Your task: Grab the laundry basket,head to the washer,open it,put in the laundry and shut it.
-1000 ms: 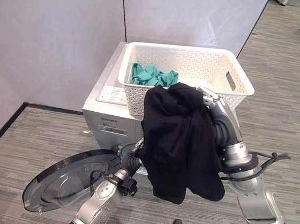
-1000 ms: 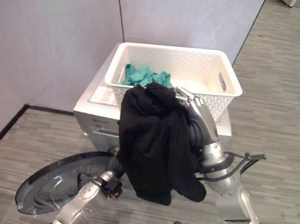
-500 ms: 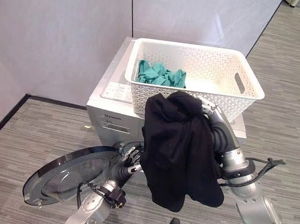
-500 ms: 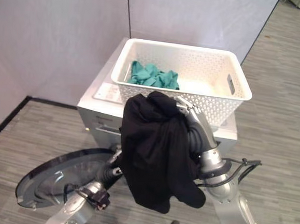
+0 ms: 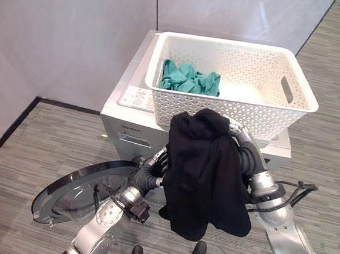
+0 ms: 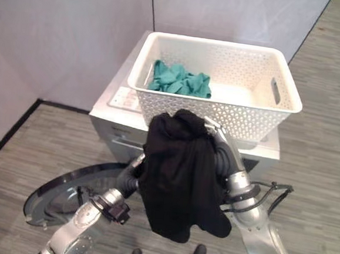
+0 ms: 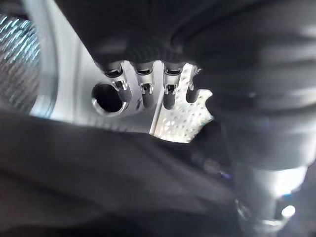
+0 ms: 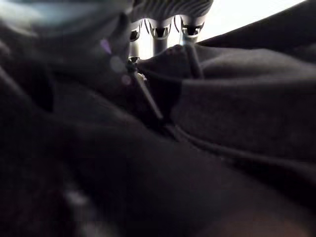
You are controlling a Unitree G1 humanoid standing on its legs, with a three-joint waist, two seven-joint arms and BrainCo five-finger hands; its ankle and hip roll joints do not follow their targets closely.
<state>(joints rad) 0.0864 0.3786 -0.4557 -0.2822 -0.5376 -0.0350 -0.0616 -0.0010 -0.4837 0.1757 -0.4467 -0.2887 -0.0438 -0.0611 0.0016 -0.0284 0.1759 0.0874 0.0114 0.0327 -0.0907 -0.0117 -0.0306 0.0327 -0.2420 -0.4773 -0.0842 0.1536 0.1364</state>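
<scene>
White perforated laundry basket [image 5: 289, 110] sits on top of silver front-load washer [image 5: 128, 134], teal garment [image 5: 188, 80] bunched in its near-left corner. Washer door [image 5: 73, 196] swung fully open, lying low toward the floor. Black garment [image 5: 205, 171] hangs in front of basket & washer front, draped over right hand [image 5: 236, 130], fingers curled into the cloth at the top. Left hand [image 5: 155, 168] reaches up beside garment's left edge, fingers partly behind the cloth; open, not gripping yet.

White perforated basket [image 5: 260, 104] w/ teal cloth [image 5: 188, 80] atop washer [image 5: 131, 130], door [image 5: 76, 190] open; black garment [image 5: 205, 171] hanging in front.
</scene>
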